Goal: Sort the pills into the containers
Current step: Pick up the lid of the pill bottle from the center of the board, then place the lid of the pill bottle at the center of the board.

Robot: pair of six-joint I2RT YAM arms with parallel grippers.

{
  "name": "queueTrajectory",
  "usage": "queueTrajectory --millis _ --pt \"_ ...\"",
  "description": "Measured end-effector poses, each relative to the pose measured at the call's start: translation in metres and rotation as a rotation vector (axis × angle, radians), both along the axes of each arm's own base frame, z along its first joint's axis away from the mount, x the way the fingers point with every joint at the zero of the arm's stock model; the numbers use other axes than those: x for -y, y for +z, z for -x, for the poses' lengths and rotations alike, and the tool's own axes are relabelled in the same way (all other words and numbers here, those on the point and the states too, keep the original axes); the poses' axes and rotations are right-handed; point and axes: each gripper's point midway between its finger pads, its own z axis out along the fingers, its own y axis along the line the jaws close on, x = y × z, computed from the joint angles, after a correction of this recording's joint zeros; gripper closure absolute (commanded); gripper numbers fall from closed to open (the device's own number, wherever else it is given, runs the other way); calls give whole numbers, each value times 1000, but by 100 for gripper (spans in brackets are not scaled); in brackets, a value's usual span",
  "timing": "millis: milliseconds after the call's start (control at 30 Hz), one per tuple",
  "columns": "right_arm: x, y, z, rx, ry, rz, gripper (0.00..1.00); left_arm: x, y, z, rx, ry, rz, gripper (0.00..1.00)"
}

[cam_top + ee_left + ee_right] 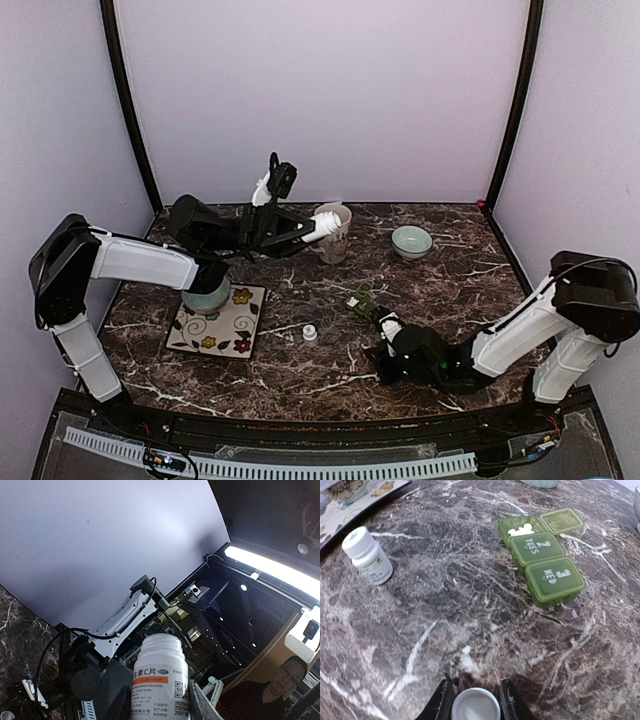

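The left end effector [160,700] is clamped on a white plastic pill bottle [159,662] beside the beige mug [335,240]. The right end effector [475,700] straddles a white round cap [475,707]; gripped or not, I cannot tell. The dark green three-compartment pill box [540,555] lies on the marble desk [445,610], one lid open.

Seeing a tall cream ceramic mug [335,248] standing upright toward the back of the dark, white-veined marble worktop [450,290]. Noting a small pale green ceramic bowl [411,241] sitting to its right, well apart. Spotting a square white flower-patterned plate [235,325] lying at the left, carrying a pale green glazed cup [207,298] on its far corner.
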Motion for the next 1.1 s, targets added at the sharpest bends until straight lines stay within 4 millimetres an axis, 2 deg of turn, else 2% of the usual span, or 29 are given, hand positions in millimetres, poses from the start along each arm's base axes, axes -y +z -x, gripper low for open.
queueTrajectory --millis 100,200,400,533,633,733,867,967,1100 --pt "10 8 8 -16 34 59 83 0 -1 -1 -1 1 -1 100" --pt "12 29 13 -10 76 76 83 0 -3 -3 -3 6 -5 100" --pt "2 83 19 15 174 73 83 3 -17 -5 -17 7 -47 100" --pt "-2 111 18 18 220 97 83 4 -32 -5 -32 12 -83 100" --pt "0 124 9 5 226 122 83 3 -46 -5 -49 17 -109 100" --pt "4 127 -2 -37 234 180 83 2 -60 -3 -66 22 -134 100" --pt "3 117 -14 -135 263 288 82 0 -73 -1 -80 28 -165 100" --pt "3 101 -16 -226 293 357 83 -3 -76 2 -73 34 -175 100" --pt "9 72 -7 -356 329 444 83 -8 -71 8 -44 43 -169 100"
